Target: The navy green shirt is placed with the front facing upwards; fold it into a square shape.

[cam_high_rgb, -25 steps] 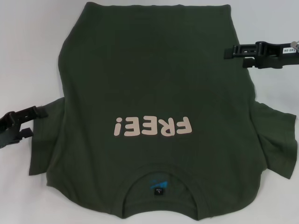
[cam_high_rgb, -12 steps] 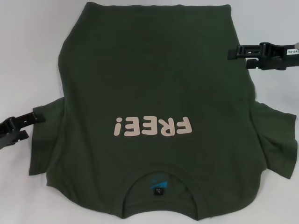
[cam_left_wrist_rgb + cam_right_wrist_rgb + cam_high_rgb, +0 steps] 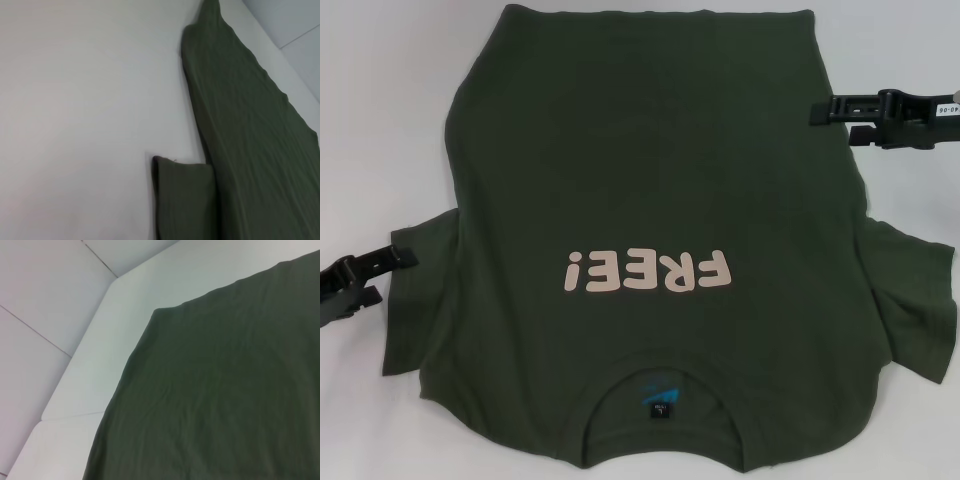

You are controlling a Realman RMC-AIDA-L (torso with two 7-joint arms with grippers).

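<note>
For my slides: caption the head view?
Green shirt lies flat, collar nearest the robot; left claw at its sleeve, right claw at its side.

Black grippers (image 3: 375,272), one white-labelled

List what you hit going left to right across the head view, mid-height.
left gripper at the sleeve edge → navy green shirt, spread flat with the FREE! lettering on its chest → right gripper at the shirt's far-right edge, over the white table.

Collar label (image 3: 658,397) print unreadable (shirt (image 3: 650,180) bottom edge in view).
</note>
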